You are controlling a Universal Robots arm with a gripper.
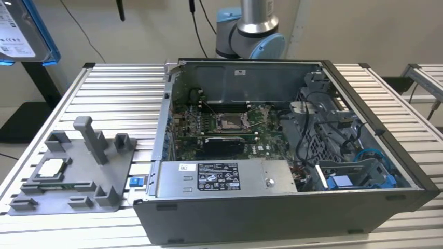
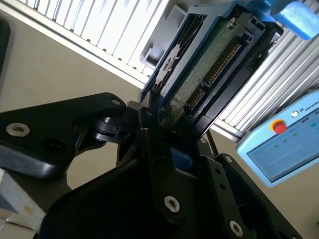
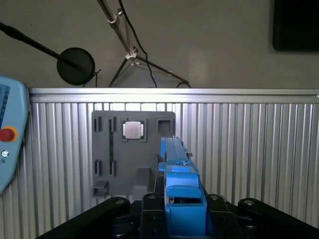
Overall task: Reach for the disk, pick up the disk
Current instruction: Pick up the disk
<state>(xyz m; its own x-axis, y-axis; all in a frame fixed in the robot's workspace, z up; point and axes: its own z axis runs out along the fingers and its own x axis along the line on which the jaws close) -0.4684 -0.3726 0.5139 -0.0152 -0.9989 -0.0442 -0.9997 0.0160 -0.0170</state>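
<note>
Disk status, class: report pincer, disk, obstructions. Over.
Pincer shut on the disk. Disk held in the air over the slatted table, grey fixture plate below. Nothing else touching it.

The disk (image 1: pixel 17 31), silver w/ white label & blue rails, hangs in the air at the exterior view's top left, label facing camera, green circuit board (image 2: pixel 207 67) on its back.

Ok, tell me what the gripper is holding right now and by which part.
The gripper is shut on the disk, pinching it across its flat faces at one end, close to the connector. The rest of the disk juts out free.
</note>
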